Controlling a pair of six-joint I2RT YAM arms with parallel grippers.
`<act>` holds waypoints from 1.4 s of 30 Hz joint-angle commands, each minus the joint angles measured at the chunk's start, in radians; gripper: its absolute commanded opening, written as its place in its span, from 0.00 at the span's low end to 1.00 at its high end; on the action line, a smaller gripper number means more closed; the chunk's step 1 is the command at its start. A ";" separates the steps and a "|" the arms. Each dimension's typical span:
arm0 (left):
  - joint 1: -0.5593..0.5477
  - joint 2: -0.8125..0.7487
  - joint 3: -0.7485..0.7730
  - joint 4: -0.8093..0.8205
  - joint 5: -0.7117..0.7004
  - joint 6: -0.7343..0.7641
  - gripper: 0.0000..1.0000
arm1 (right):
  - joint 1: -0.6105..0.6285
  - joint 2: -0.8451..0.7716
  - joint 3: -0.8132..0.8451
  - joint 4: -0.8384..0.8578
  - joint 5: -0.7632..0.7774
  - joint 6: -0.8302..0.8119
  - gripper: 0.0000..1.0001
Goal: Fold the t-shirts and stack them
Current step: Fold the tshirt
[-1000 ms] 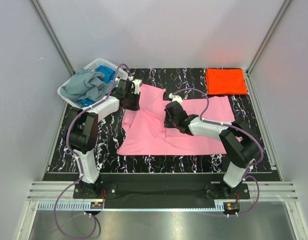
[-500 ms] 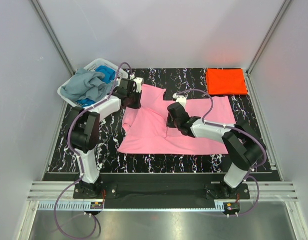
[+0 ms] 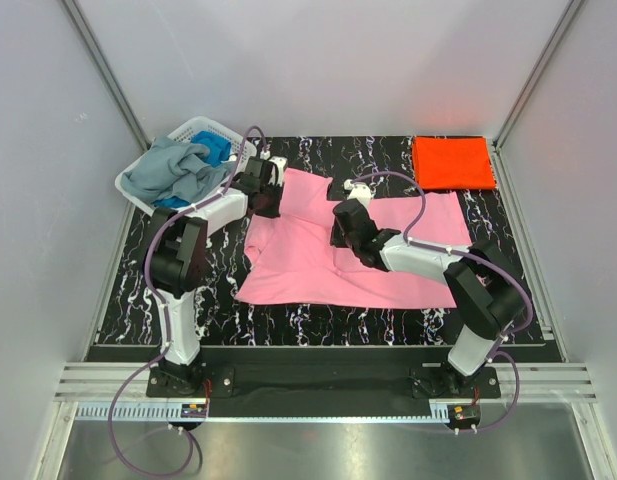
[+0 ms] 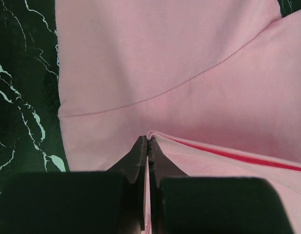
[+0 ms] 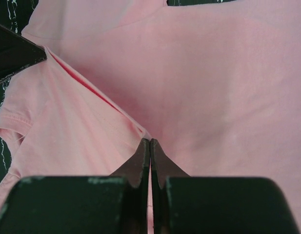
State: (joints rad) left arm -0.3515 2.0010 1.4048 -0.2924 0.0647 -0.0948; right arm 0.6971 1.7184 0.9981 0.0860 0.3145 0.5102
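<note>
Left pincer (image 4: pixel 148 140) and right pincer (image 5: pixel 150 142) both clamp tight on the pink t-shirt (image 3: pixel 328 265).
The pink t-shirt lies spread mid-table (image 3: pixel 128 290). A raised fold runs between the two pincers, the left at the shirt's far left edge, the right nearer the middle. An orange-red t-shirt (image 3: pixel 451 162) lies folded at the far right corner. A grey-blue t-shirt (image 3: pixel 173 170) and a blue t-shirt (image 3: pixel 220 150) fill the white basket (image 3: pixel 201 127) at far left.

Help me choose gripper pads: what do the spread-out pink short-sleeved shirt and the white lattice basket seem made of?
The pink short-sleeved shirt: soft matte cloth, perhaps cotton; stitched seams, limp folds. The white lattice basket: probably hard plastic, smooth; its open grid walls hold shape.
</note>
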 commanded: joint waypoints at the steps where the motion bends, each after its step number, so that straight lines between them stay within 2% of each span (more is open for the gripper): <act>1: 0.005 -0.016 0.028 0.047 -0.060 -0.006 0.00 | -0.005 -0.013 0.016 0.041 0.060 -0.025 0.00; 5: 0.003 -0.007 0.029 0.038 -0.089 -0.016 0.00 | -0.005 0.006 0.030 0.040 0.086 -0.027 0.01; 9: 0.003 -0.008 0.025 0.022 -0.121 -0.031 0.01 | -0.005 0.026 0.046 0.029 0.097 -0.024 0.07; 10: 0.003 -0.011 0.023 0.019 -0.127 -0.034 0.03 | -0.007 0.032 0.053 0.026 0.101 -0.024 0.07; 11: 0.002 -0.021 0.023 0.013 -0.141 -0.034 0.09 | -0.005 0.033 0.063 0.021 0.106 -0.024 0.08; 14: 0.002 -0.037 0.039 -0.019 -0.173 -0.039 0.12 | -0.005 0.047 0.086 0.006 0.107 -0.032 0.10; 15: 0.003 -0.044 0.046 -0.037 -0.187 -0.043 0.21 | -0.005 0.050 0.094 0.001 0.101 -0.036 0.12; 16: 0.002 -0.048 0.077 -0.060 -0.241 -0.063 0.27 | -0.005 0.053 0.103 -0.008 0.089 -0.042 0.23; 17: 0.002 -0.063 0.091 -0.091 -0.270 -0.081 0.30 | -0.008 0.053 0.141 -0.031 0.074 -0.053 0.29; 18: 0.002 -0.076 0.101 -0.153 -0.296 -0.097 0.31 | -0.007 0.049 0.172 -0.146 0.064 -0.047 0.36; 19: 0.002 -0.093 0.109 -0.184 -0.321 -0.132 0.37 | -0.007 0.031 0.200 -0.204 0.073 -0.032 0.40; 21: -0.001 -0.162 0.106 -0.266 -0.378 -0.180 0.42 | -0.010 -0.008 0.246 -0.340 0.086 0.026 0.43; 23: -0.017 -0.250 0.062 -0.306 -0.346 -0.213 0.43 | -0.027 -0.069 0.278 -0.440 0.089 0.115 0.48; 24: -0.027 -0.281 0.042 -0.315 -0.336 -0.230 0.43 | -0.033 -0.088 0.289 -0.560 0.090 0.148 0.48; 26: -0.069 -0.373 -0.016 -0.307 -0.240 -0.273 0.42 | -0.053 -0.138 0.301 -0.675 0.097 0.258 0.49; 27: -0.085 -0.399 -0.083 -0.304 -0.224 -0.302 0.42 | -0.091 -0.158 0.291 -0.769 0.089 0.304 0.46; 30: -0.164 -0.501 -0.217 -0.232 -0.111 -0.403 0.42 | -0.198 -0.249 0.200 -0.847 0.035 0.416 0.35; 32: -0.214 -0.545 -0.340 -0.165 -0.077 -0.480 0.41 | -0.278 -0.337 0.070 -0.818 -0.035 0.462 0.34; 33: -0.228 -0.551 -0.375 -0.154 -0.078 -0.509 0.41 | -0.369 -0.367 0.025 -0.778 -0.061 0.474 0.32; 34: -0.245 -0.554 -0.433 -0.149 -0.092 -0.554 0.41 | -0.410 -0.409 -0.048 -0.763 -0.086 0.493 0.31; 37: -0.256 -0.556 -0.496 -0.177 -0.152 -0.618 0.41 | -0.543 -0.447 -0.127 -0.750 -0.118 0.525 0.31; 42: -0.256 -0.591 -0.596 -0.218 -0.301 -0.666 0.43 | -0.668 -0.402 -0.177 -0.836 -0.086 0.620 0.27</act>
State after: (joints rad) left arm -0.6109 1.4521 0.8242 -0.5251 -0.1307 -0.6827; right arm 0.0669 1.3029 0.8131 -0.6964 0.2302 1.0279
